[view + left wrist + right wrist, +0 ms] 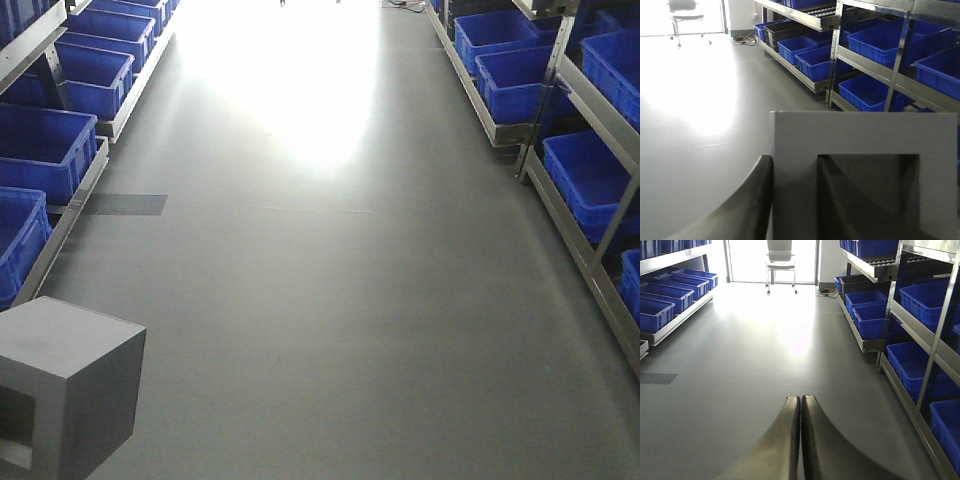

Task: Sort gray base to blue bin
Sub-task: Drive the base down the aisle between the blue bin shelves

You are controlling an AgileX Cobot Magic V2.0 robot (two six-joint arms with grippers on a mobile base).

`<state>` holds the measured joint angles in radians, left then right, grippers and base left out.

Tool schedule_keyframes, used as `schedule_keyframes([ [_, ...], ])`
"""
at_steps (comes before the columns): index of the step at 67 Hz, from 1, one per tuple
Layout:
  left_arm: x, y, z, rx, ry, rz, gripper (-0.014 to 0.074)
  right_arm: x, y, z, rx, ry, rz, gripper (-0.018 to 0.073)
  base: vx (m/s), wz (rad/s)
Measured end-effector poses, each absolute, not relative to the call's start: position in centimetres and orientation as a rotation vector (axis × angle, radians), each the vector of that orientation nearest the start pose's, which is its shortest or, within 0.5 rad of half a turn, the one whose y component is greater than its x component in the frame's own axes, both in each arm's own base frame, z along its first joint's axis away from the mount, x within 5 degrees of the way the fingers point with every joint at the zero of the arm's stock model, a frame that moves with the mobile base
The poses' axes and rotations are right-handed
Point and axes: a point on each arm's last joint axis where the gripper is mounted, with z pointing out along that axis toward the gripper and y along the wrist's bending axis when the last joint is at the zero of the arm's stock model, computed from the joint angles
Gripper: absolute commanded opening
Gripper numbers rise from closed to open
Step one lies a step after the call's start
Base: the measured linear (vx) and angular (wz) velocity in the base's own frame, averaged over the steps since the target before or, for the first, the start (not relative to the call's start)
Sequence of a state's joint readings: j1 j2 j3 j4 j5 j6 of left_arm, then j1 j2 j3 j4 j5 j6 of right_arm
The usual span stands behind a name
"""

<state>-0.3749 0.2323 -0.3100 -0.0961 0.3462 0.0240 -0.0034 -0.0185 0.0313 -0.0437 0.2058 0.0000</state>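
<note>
Above the gray floor (330,300), left claw (794,160) pinches one gray base (865,132), right claw (800,399) pressed together.

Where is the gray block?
The gray block is in the left claw, at the front view's bottom left, near the blue bins on the left.

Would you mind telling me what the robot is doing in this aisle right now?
The left hand holds the gray base, clamped across one wall of its recess. The right hand is shut and empty. The robot stands in an aisle between racks of blue crates; the base is not in any crate yet.
</note>
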Motion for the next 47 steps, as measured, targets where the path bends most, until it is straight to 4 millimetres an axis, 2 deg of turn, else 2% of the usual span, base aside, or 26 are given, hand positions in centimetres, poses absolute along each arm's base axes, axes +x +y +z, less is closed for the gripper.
schedule_keyframes([
  [47,6.15,-2.74,27.21,0.295,1.739,-0.350,-0.0007,5.56,-0.10,18.50,-0.027,1.702,-0.042,-0.0005,0.51,0.05],
])
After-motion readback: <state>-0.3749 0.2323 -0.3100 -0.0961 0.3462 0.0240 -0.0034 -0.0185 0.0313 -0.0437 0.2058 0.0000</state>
